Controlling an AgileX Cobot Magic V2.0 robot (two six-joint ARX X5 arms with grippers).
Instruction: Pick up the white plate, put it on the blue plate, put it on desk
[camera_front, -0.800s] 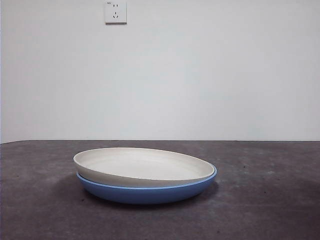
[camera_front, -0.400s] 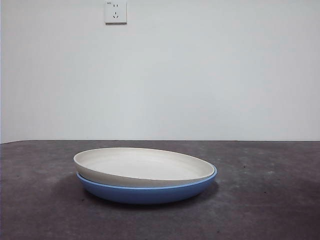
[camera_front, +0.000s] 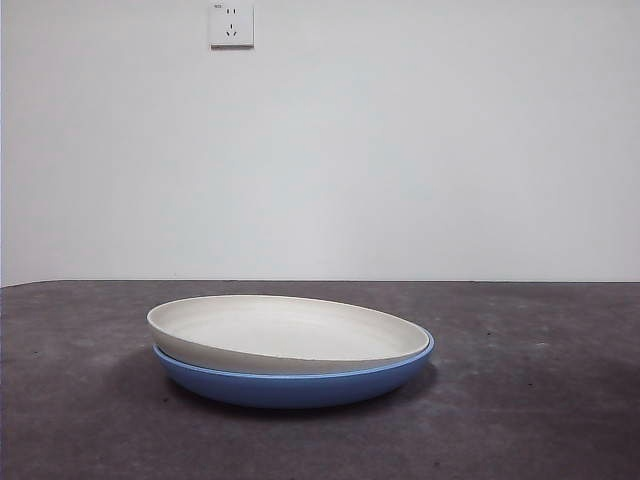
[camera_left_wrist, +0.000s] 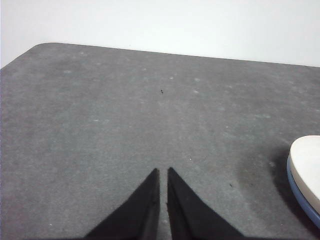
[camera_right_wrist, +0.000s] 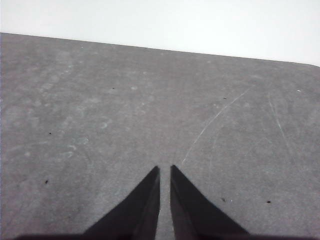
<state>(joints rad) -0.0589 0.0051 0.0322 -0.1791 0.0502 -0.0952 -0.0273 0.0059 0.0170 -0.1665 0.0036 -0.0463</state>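
The matte cream white plate (camera_front: 285, 335) is sitting nested on the glossy blue plate (camera_front: 290, 385) while both grippers, left (camera_left_wrist: 161, 172) and right (camera_right_wrist: 165, 170), are hovering closed and empty, so I'm guessing keeping both arms still comes next.

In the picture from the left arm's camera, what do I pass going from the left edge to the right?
Bare desk → the left gripper's two black jaws, nearly together → more bare desk → the white plate resting on the blue plate.

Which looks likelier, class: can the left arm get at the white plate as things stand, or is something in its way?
Probably yes: bare desk lies between the left gripper and the white plate atop the blue plate.
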